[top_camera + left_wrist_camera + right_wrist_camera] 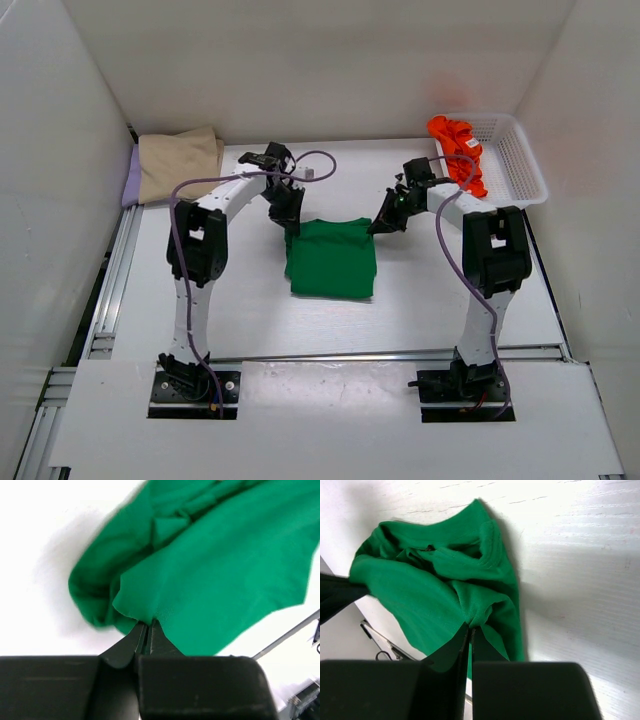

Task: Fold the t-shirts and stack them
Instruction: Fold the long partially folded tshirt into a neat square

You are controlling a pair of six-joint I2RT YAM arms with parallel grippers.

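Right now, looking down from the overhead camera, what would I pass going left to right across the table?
lilac t-shirt → beige t-shirt → green t-shirt → orange-red t-shirt → white basket

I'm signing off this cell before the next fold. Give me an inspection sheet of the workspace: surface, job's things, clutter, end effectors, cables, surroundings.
Surface: white table, one shirt lying mid-table.
Job's things: green t-shirt partly folded at the middle; beige t-shirt on top of a lilac t-shirt in the far left corner; orange-red t-shirt bunched at the basket's left end.
Clutter: white mesh basket, far right corner.
End effectors: left end effector shut on the green t-shirt's edge; right end effector shut on it too.
Cables: purple cables, one looping along each arm.
Surroundings: white walls on three sides; metal rails by the table's left edge.
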